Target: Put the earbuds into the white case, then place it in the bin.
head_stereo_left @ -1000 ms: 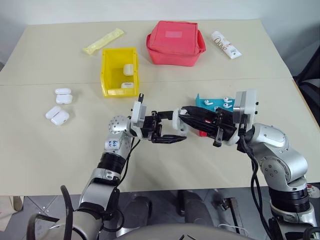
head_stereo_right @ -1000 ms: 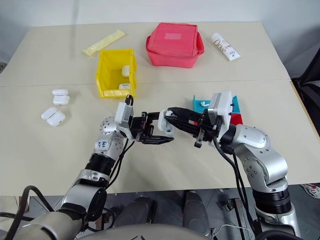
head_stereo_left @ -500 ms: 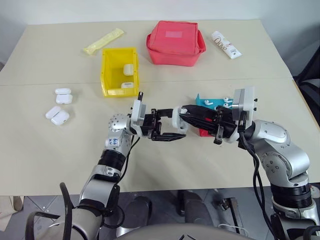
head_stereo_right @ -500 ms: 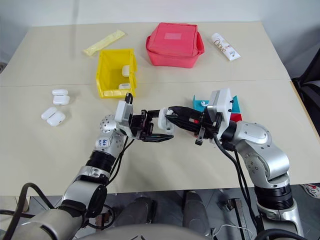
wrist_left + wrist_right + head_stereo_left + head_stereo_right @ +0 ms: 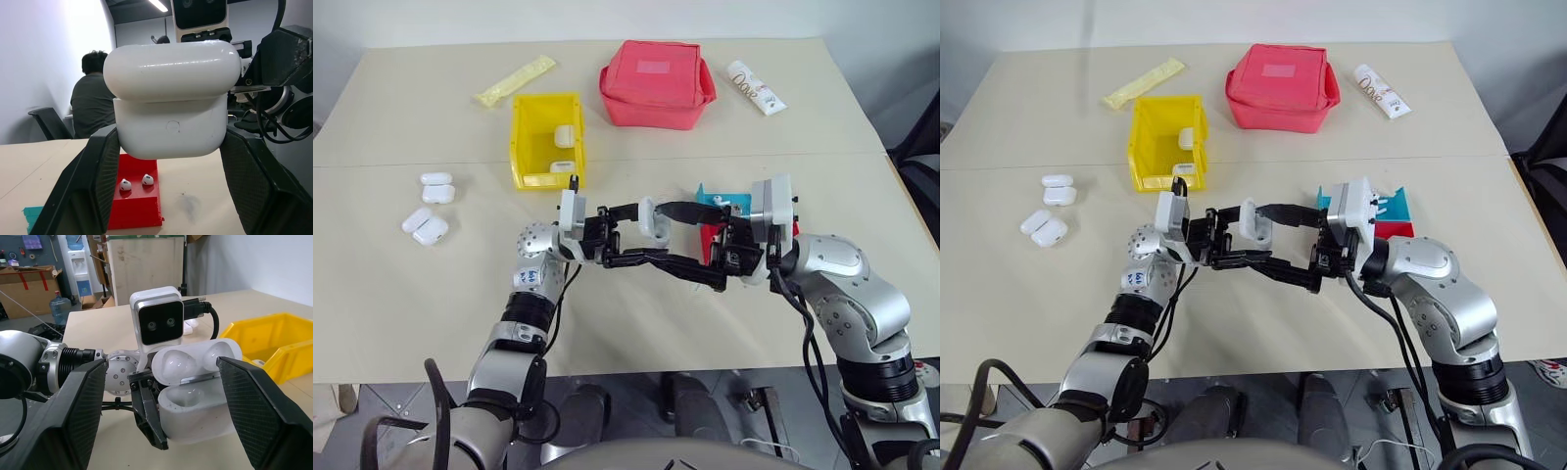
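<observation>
The white case point(image 5: 652, 219) is held above the table point(image 5: 401, 294), between the two arms and clear of the surface. It is clamped by the left tool point(image 5: 166, 191), whose two fingers are pressed against the opposite side walls of the lower half. In the right wrist view the lid is seen standing open, with two empty moulded hollows in the lid and the well below apparently unfilled. The right tool point(image 5: 161, 416) is spread wide on either side of the case and has hold of nothing.

The case is judged to be light, rigid and very glossy (so a slip under a loose pinch is likely). It is best taken by the flat flanks of the body, below the seam, leaving the hinged lid free to swing.

The earbuds point(image 5: 134, 182) are seen lying on a small red tray point(image 5: 137, 205) on the table; being tiny and smooth, they would be better pinched by the stems than by the rounded heads. The bin point(image 5: 547, 137) stands further back on the table, with other white cases already inside it.
</observation>
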Action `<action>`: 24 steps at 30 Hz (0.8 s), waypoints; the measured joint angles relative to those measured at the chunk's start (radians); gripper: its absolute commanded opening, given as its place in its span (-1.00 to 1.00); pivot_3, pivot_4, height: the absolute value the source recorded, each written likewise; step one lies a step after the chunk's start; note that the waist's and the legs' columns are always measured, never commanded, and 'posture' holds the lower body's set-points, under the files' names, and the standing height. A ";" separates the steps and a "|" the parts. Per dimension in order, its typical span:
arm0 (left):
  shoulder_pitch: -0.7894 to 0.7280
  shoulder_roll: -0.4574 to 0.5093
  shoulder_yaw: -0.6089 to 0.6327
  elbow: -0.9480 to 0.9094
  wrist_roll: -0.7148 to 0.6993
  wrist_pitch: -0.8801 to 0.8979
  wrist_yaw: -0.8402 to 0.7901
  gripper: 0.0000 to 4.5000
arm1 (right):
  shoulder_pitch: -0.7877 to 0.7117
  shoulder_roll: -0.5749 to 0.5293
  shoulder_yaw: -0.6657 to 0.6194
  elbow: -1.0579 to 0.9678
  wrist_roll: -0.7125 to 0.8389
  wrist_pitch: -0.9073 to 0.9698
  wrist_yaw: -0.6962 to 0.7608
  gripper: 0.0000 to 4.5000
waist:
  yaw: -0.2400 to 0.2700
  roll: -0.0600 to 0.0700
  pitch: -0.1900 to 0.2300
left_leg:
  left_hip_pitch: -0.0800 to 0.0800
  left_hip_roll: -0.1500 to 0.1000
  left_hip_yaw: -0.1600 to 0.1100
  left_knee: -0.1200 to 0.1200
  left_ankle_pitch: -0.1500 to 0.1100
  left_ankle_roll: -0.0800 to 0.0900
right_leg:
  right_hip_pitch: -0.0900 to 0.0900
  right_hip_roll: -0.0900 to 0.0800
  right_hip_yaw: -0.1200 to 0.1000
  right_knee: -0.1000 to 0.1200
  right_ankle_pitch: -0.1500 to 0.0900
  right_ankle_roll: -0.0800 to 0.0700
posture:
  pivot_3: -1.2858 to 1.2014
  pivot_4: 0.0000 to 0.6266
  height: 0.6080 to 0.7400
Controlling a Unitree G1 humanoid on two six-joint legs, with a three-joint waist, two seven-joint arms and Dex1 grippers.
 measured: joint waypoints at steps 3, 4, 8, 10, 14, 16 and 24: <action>0.000 0.004 0.000 0.007 0.004 -0.005 0.005 0.21 | 0.001 -0.001 -0.003 0.003 -0.009 0.001 -0.008 0.65 | 0.001 0.000 0.000 | 0.000 0.000 0.000 0.000 0.000 0.000 | 0.000 0.000 0.000 0.000 0.000 0.000 | 0.03 -0.52 1.00; -0.001 0.004 0.000 0.010 0.008 -0.012 0.006 0.21 | 0.004 -0.003 -0.008 0.004 -0.013 0.002 -0.015 0.65 | 0.001 0.000 0.000 | 0.000 0.000 0.000 0.000 0.000 0.000 | 0.000 0.000 0.000 0.000 0.000 0.000 | 0.03 -0.52 1.00; -0.014 0.016 0.007 0.018 0.015 -0.030 0.017 0.21 | 0.037 -0.038 -0.055 -0.001 -0.022 0.008 -0.055 0.65 | 0.003 0.000 0.000 | 0.000 0.000 0.000 0.000 0.000 0.000 | 0.000 0.000 0.000 0.000 0.000 0.000 | 0.03 -0.52 1.00; -0.018 0.033 0.011 0.020 0.017 -0.040 0.021 0.21 | 0.072 -0.062 -0.098 -0.019 -0.028 0.021 -0.085 0.65 | 0.003 0.000 0.000 | 0.000 0.000 0.000 0.000 0.000 0.000 | 0.000 0.000 0.000 0.000 0.000 0.000 | 0.03 -0.52 1.00; -0.016 0.073 0.023 0.035 0.017 -0.048 0.022 0.21 | 0.169 -0.139 -0.211 -0.088 -0.026 0.072 -0.145 0.65 | 0.004 0.000 0.000 | 0.000 0.000 0.000 0.000 0.000 0.000 | 0.000 0.000 0.000 0.000 0.000 0.000 | 0.03 -0.52 1.00; -0.005 0.089 0.030 0.043 0.017 -0.047 0.013 0.21 | 0.244 -0.183 -0.287 -0.136 -0.014 0.109 -0.164 0.65 | 0.006 0.000 0.000 | 0.000 0.000 0.000 0.000 0.000 0.000 | 0.000 0.000 0.000 -0.001 0.000 0.000 | 0.03 -0.52 1.00; 0.020 0.144 0.043 0.054 0.012 -0.015 -0.018 0.21 | 0.672 -0.228 -0.687 -0.296 0.059 0.238 -0.176 0.99 | 0.018 0.000 0.000 | 0.000 0.000 0.000 0.000 -0.001 0.002 | 0.001 -0.001 0.001 -0.002 0.000 0.001 | 0.03 -0.52 1.00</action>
